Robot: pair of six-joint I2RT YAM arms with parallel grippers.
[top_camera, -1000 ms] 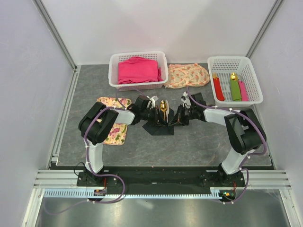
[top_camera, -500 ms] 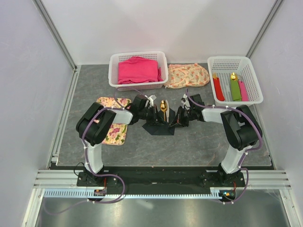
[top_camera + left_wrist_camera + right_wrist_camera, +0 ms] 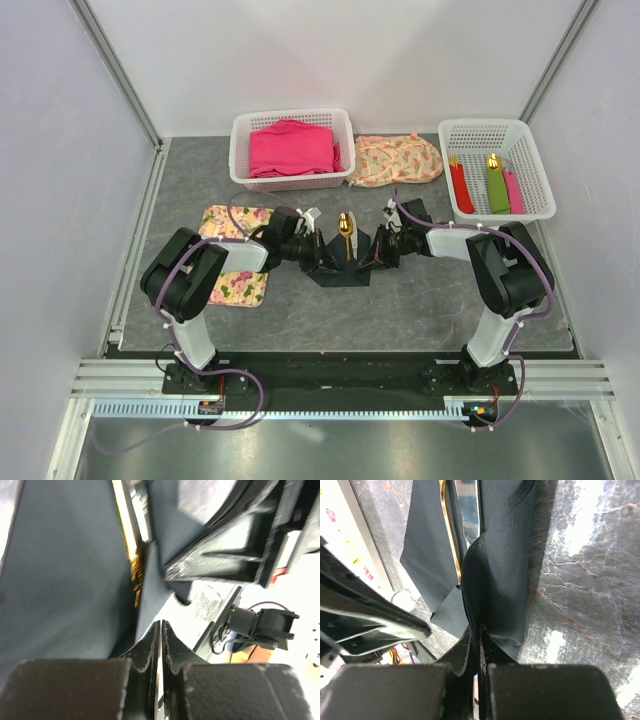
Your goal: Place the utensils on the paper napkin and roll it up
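Observation:
The black paper napkin (image 3: 340,268) lies mid-table with only its right side lifted up beside the utensils (image 3: 346,226), whose gold spoon head sticks out at the far end. My left gripper (image 3: 318,252) is at the napkin's left side and my right gripper (image 3: 374,256) at its right side. In the left wrist view the gripper (image 3: 161,622) is shut, with the napkin lying below its tips beside a gold handle (image 3: 136,575). In the right wrist view the gripper (image 3: 477,627) is shut on the napkin fold (image 3: 502,580), next to gold and silver handles (image 3: 451,535).
A floral mat (image 3: 232,285) lies under the left arm. At the back stand a white basket with pink cloth (image 3: 292,150), a floral cloth (image 3: 395,158), and a white basket (image 3: 495,130) with red, green and pink napkin rolls. Walls stand on both sides.
The left arm's elbow has swung left and down, and its gripper has shifted slightly left. The right gripper has barely moved. The napkin's left side lies flat beside the utensils.

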